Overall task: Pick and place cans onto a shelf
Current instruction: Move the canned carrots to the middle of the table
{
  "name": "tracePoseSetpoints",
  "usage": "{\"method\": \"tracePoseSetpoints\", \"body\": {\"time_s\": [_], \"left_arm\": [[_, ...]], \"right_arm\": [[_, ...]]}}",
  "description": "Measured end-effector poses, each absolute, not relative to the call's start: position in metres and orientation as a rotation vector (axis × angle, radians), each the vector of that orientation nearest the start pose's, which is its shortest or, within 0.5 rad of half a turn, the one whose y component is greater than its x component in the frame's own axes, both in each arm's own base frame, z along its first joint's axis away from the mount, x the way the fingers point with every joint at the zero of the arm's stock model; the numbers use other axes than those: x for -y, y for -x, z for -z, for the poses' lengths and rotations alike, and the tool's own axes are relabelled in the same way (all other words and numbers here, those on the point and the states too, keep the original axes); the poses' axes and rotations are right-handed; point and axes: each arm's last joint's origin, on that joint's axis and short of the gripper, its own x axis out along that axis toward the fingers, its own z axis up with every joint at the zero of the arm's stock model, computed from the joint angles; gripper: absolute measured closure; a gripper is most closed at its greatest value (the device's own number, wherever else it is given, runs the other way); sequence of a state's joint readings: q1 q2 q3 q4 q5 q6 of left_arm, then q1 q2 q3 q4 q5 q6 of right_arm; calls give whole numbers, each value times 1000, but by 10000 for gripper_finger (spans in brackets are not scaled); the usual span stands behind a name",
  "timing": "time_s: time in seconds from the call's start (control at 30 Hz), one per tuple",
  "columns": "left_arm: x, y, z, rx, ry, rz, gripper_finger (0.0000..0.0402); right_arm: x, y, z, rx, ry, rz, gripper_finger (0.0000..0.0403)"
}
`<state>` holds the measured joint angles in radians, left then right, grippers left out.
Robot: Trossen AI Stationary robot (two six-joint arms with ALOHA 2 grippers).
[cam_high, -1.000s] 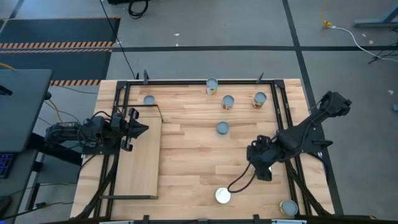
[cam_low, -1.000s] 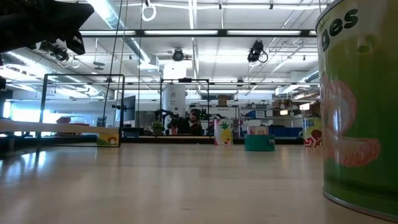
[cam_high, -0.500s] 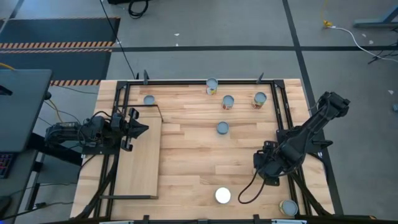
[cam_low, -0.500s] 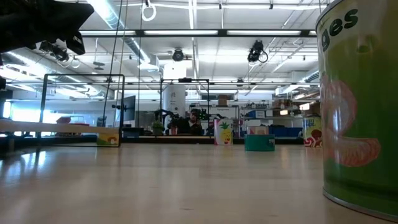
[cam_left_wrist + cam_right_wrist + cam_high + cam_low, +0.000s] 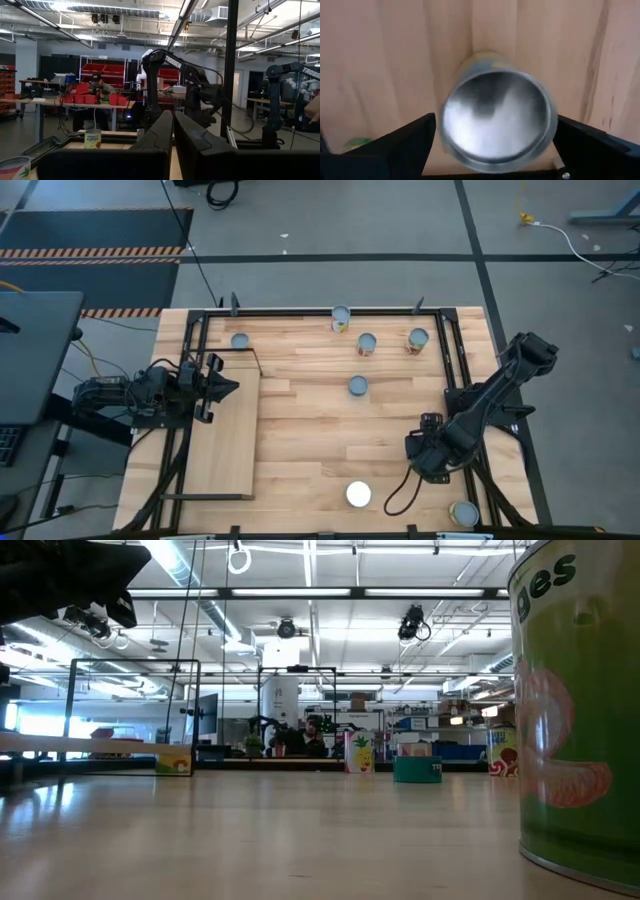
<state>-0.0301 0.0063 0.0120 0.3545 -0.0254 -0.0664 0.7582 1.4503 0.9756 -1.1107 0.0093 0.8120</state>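
Note:
My right gripper hangs open, pointing down, near the table's right front. In the right wrist view a can with a silvery top stands upright on the table straight below it. The two fingers stand to either side of the can, above it, and touch nothing. In the high view the gripper hides that can. Other cans stand at the far side, mid-table and near the front edge. My left gripper waits shut above the far end of the shelf.
More cans stand at the far left, far middle, far right and front right corner. A green-labelled can fills the right of the low view. Black frame rails run along the table's sides.
My right gripper has gone down and toward the table's near edge, staying open, and now stands over the can. My left arm has kept still.

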Motion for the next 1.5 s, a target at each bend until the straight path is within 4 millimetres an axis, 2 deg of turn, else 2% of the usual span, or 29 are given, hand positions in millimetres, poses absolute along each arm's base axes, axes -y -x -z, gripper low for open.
{"method": "tracePoseSetpoints", "body": {"time_s": [0.13, 0.27, 0.37, 0.47, 0.57, 0.7, 0.87, 0.97, 1.03, 1.17, 1.27, 1.37, 1.5], "left_arm": [[2, -91, -201, 360, 75, 16, 379], [2, -91, -201, 360, 76, 17, 379], [2, -91, -201, 360, 75, 16, 379], [2, -91, -201, 360, 76, 16, 379], [2, -91, -201, 360, 76, 16, 379], [2, -91, -201, 360, 75, 17, 379], [2, -91, -201, 360, 75, 16, 379], [2, -91, -201, 360, 75, 16, 379], [2, -91, -201, 360, 75, 17, 379], [2, -91, -201, 360, 75, 17, 379], [2, -91, -201, 360, 75, 17, 379], [2, -91, -201, 360, 75, 16, 379], [2, -91, -201, 360, 76, 17, 379]], "right_arm": [[-161, -172, -198, -1604, -9, 87, 18], [-158, -181, -193, -1631, -57, 94, 53], [-151, -193, -198, -1674, -126, 120, 94], [-143, -211, -211, -1677, -172, 126, 95], [-131, -243, -227, -1627, -184, 140, 95], [-106, -303, -243, -1520, -173, 161, 95], [-78, -379, -251, -1456, -92, 141, 95], [-66, -414, -249, -1450, -53, 134, 95], [-61, -430, -248, -1457, -37, 137, 95], [-59, -448, -242, -1481, -30, 140, 95], [-60, -457, -227, -1502, -30, 136, 89], [-62, -462, -207, -1544, -54, 143, 82], [-66, -463, -205, -1534, -97, 182, 79]]}}
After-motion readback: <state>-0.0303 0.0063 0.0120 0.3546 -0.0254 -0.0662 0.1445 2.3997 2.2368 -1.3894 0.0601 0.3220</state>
